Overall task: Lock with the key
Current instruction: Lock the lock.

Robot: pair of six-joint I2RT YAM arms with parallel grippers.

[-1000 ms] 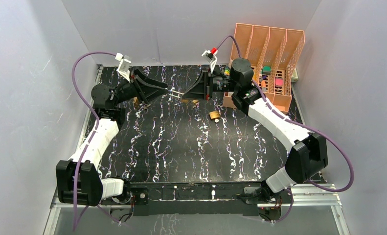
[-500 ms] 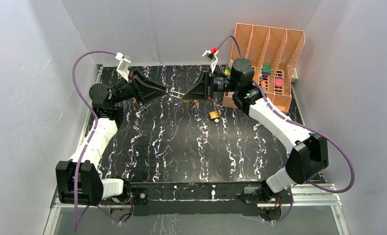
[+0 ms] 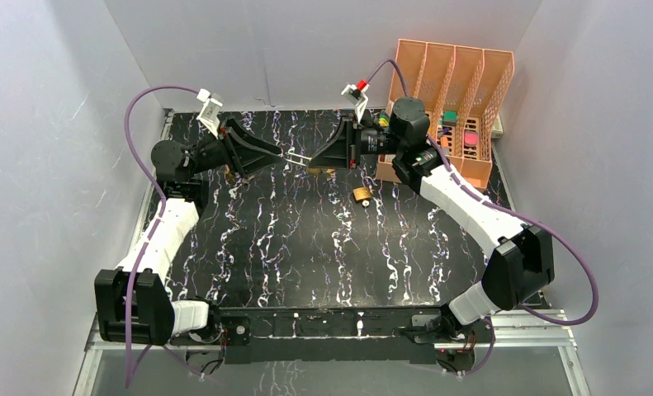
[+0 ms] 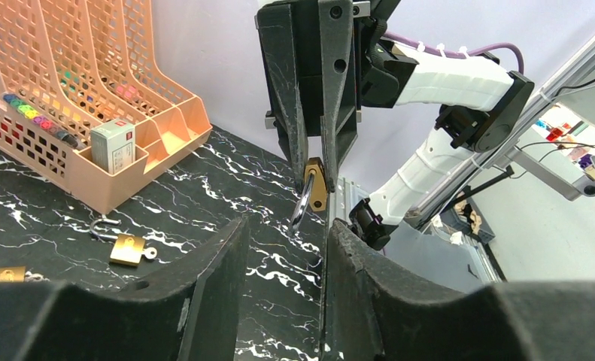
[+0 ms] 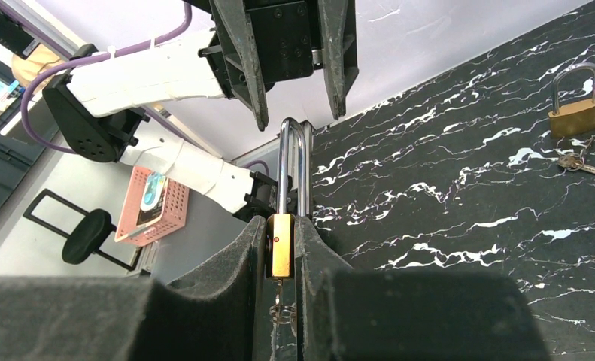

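Two hands meet above the surface. My right hand (image 5: 281, 226) is clenched on the brass padlock (image 5: 280, 252), whose shackle (image 5: 292, 165) points forward between the parted fingers of my empty left hand (image 4: 283, 241). Keys (image 5: 280, 312) dangle beneath the right hand. I judge the locking unfinished; whether the shackle is latched cannot be told.

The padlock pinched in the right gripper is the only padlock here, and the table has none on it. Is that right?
Not quite. The right gripper does pinch a brass padlock, but it is not the only one: a second padlock lies on the table with keys beside it. The right wrist view shows it.
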